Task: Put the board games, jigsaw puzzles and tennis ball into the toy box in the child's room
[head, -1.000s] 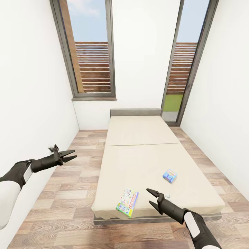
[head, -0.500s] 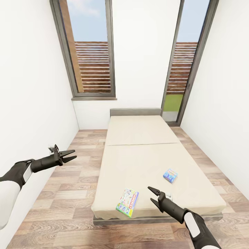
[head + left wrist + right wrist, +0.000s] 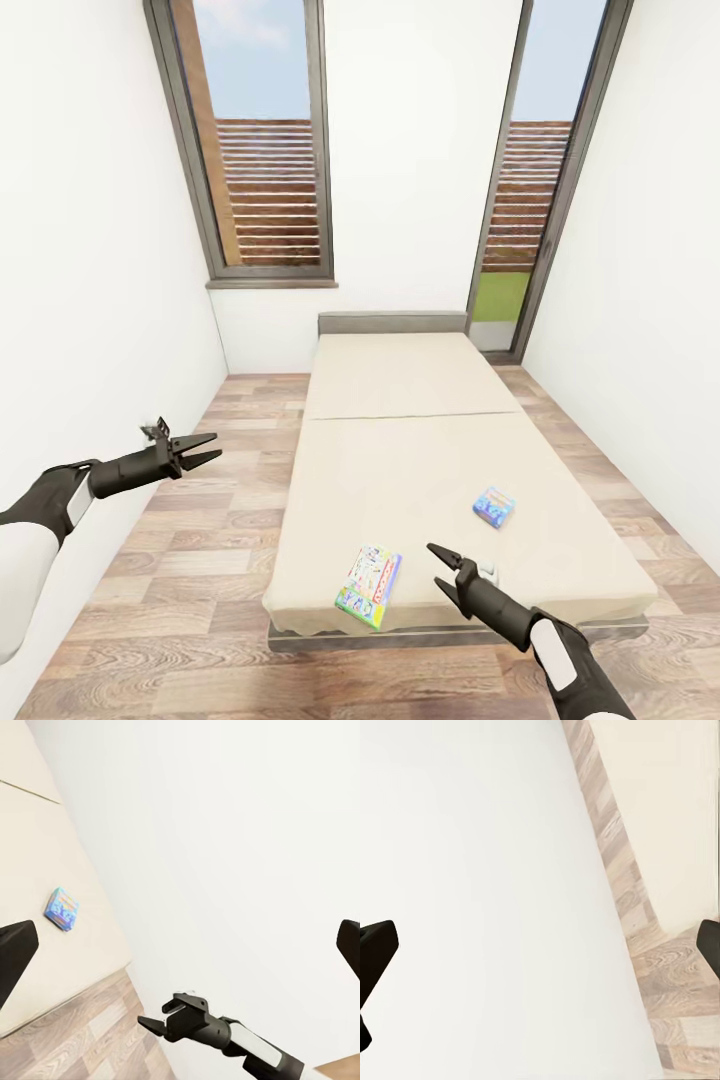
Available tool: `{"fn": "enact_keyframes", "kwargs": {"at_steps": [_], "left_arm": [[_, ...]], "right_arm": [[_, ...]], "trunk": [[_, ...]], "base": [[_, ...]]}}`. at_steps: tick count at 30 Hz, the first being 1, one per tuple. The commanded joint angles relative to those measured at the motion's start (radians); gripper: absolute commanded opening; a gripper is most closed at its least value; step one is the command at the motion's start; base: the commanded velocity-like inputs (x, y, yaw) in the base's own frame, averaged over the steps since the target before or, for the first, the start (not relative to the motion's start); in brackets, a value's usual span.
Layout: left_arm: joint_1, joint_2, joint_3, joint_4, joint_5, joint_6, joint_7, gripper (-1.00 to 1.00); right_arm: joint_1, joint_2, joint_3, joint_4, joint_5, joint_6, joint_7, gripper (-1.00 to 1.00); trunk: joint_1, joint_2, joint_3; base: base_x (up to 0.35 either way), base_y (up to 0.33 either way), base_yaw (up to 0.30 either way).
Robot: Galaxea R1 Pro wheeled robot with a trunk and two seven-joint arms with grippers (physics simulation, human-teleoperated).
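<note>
Two board games are lying on the bed (image 3: 400,450): white one with green edge (image 3: 369,585) near the foot edge, small blue one (image 3: 493,507) further up toward the right side. Right hand (image 3: 442,570) is hovering spread over the mattress between them, touching neither. Left hand (image 3: 203,448) is hanging spread over the wood floor (image 3: 200,560) beside the left wall, holding nothing.

Print on both board games (image 3: 369,585) (image 3: 493,507) is too small to read.
</note>
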Motion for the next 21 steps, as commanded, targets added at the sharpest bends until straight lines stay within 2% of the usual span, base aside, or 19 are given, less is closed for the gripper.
{"fn": "enact_keyframes", "kwargs": {"at_steps": [1, 9, 14, 21], "left_arm": [[-0.001, 0.000, 0.002, 0.000, -0.003, 0.011, -0.005, 1.00], [-0.001, -0.002, 0.002, 0.000, -0.003, 0.011, -0.005, 1.00], [-0.001, -0.002, 0.002, 0.000, -0.003, 0.011, -0.005, 1.00], [-0.001, -0.002, 0.002, 0.000, -0.003, 0.011, -0.005, 1.00]], "right_arm": [[-0.001, 0.000, -0.012, 0.022, -0.005, 0.006, 0.002, 1.00], [-0.001, -0.014, -0.052, 0.126, -0.039, 0.007, 0.002, 1.00], [-0.001, -0.006, -0.057, 0.137, -0.039, -0.006, 0.001, 1.00], [-0.001, 0.000, -0.057, 0.146, -0.042, -0.112, -0.008, 1.00]], "trunk": [[0.004, -0.009, -0.005], [0.035, -0.065, -0.030], [0.054, -0.100, -0.045], [0.081, -0.149, -0.067]], "base": [[0.000, 0.000, 0.000], [0.000, 0.000, 0.000], [0.000, 0.000, 0.000], [0.000, 0.000, 0.000]]}}
